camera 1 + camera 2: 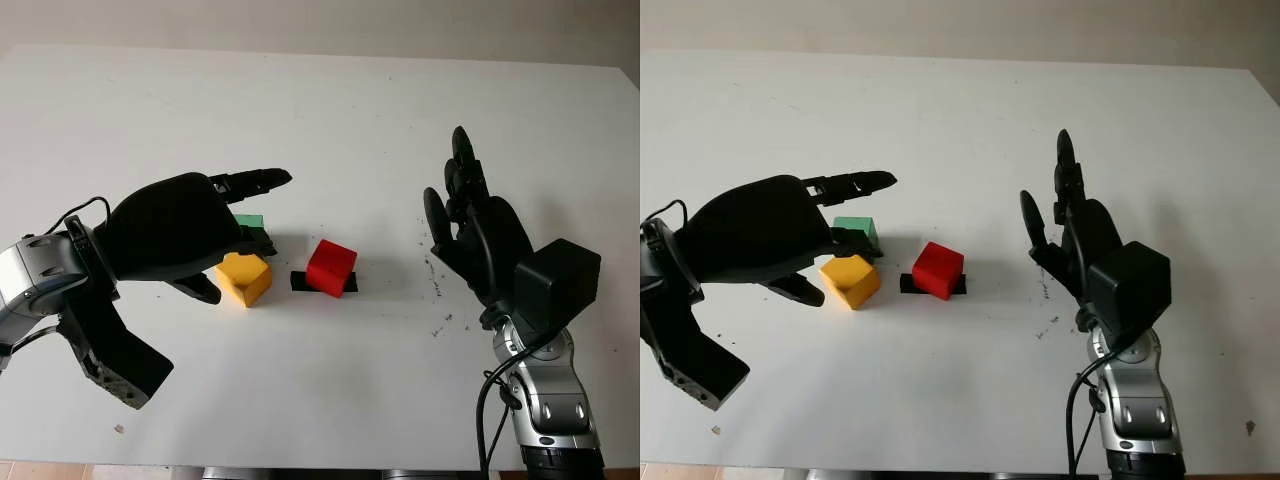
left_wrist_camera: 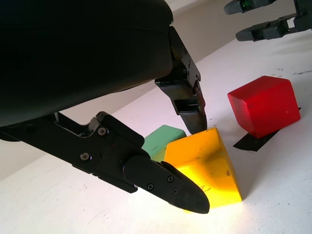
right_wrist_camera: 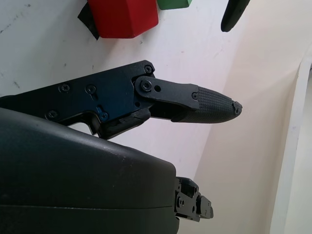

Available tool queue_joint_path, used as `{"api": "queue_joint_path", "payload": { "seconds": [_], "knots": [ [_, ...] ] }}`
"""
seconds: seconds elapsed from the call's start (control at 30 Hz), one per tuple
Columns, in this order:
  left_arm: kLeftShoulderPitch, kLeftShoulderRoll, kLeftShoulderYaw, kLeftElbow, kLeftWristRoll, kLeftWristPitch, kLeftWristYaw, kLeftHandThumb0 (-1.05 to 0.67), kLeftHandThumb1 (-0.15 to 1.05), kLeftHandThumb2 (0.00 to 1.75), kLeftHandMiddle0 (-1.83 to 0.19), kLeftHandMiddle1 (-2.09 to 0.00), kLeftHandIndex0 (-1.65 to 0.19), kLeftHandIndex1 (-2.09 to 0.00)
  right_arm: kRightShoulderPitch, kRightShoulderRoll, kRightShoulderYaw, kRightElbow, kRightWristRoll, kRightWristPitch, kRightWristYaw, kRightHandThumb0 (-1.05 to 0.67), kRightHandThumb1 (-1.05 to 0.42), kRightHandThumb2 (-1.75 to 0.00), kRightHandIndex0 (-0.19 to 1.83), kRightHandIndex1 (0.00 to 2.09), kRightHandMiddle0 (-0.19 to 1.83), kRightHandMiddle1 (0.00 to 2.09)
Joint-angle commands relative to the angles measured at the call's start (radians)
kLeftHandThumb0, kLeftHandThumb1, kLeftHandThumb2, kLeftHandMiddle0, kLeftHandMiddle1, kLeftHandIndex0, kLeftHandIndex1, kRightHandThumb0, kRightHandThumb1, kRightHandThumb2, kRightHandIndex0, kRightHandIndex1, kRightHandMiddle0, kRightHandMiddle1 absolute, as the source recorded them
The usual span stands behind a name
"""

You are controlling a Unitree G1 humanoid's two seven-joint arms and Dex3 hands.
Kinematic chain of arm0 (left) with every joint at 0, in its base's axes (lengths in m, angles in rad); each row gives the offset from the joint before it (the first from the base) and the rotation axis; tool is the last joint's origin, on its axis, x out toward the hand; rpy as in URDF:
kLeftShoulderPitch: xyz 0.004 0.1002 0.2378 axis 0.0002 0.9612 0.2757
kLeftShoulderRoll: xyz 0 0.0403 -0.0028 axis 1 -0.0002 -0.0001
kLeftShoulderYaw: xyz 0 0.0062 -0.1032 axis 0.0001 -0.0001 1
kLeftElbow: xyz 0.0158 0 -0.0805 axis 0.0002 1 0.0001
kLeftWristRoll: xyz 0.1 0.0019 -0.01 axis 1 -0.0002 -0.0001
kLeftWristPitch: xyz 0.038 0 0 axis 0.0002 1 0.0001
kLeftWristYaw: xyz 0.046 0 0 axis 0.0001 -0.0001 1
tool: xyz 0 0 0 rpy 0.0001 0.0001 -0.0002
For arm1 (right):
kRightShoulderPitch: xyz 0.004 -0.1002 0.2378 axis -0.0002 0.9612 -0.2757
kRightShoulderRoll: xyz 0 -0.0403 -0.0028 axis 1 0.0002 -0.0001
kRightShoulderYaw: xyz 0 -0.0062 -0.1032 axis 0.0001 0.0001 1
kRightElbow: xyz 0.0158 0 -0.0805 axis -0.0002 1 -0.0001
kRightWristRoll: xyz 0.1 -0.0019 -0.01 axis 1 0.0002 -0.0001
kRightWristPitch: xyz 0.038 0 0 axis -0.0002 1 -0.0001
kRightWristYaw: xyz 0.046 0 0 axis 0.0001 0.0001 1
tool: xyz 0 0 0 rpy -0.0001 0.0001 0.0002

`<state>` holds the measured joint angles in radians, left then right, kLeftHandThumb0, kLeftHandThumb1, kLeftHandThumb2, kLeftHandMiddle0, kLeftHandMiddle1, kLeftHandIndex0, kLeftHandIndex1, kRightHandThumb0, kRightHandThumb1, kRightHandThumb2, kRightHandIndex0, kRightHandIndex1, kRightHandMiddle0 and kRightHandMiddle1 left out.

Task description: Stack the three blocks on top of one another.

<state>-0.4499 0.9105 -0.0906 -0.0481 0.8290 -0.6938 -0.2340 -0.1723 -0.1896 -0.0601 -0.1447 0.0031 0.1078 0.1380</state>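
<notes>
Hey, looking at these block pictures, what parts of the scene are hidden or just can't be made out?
- Green block: in the head views the left hand covers most of it; in the left wrist view the yellow block hides its near side.
- Whether the left hand's fingers touch the yellow block: cannot tell.
- Black patch under the red block: mostly covered by the block.
- Right hand: open, right of the blocks.
</notes>
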Motion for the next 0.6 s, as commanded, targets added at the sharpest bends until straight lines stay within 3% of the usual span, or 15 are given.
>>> {"api": "queue_joint_path", "payload": {
  "seconds": [0.0, 0.27, 0.37, 0.57],
  "knots": [
    [-0.013, 0.013, -0.002, -0.001, -0.008, -0.002, 0.001, -0.65, 0.83, 0.05, -0.14, -0.06, -0.45, -0.85, 0.009, -0.014, -0.006, -0.016, -0.007, 0.0, -0.001, -0.73, -1.05, -0.58, -0.18, 0.06, -0.13, 0.05],
    [-0.015, 0.01, -0.011, 0.018, -0.013, -0.002, -0.005, -0.64, 0.84, 0.06, -0.16, -0.06, -0.45, -0.86, 0.005, -0.013, -0.011, -0.02, -0.004, 0.006, -0.002, -0.72, -1.05, -0.57, -0.18, 0.06, -0.13, 0.06],
    [-0.017, 0.012, -0.016, 0.022, -0.017, -0.001, -0.014, -0.63, 0.86, 0.06, -0.17, -0.06, -0.5, -0.73, 0.007, -0.016, -0.013, -0.019, -0.001, 0.001, 0.005, -0.71, -1.05, -0.57, -0.18, 0.06, -0.14, 0.05],
    [-0.018, 0.012, -0.016, 0.023, -0.019, -0.002, -0.016, -0.63, 0.86, 0.05, -0.17, -0.05, -0.52, -0.68, 0.007, -0.014, -0.016, -0.019, -0.002, 0.002, 0.008, -0.71, -1.05, -0.57, -0.18, 0.05, -0.14, 0.05]
  ]
}}
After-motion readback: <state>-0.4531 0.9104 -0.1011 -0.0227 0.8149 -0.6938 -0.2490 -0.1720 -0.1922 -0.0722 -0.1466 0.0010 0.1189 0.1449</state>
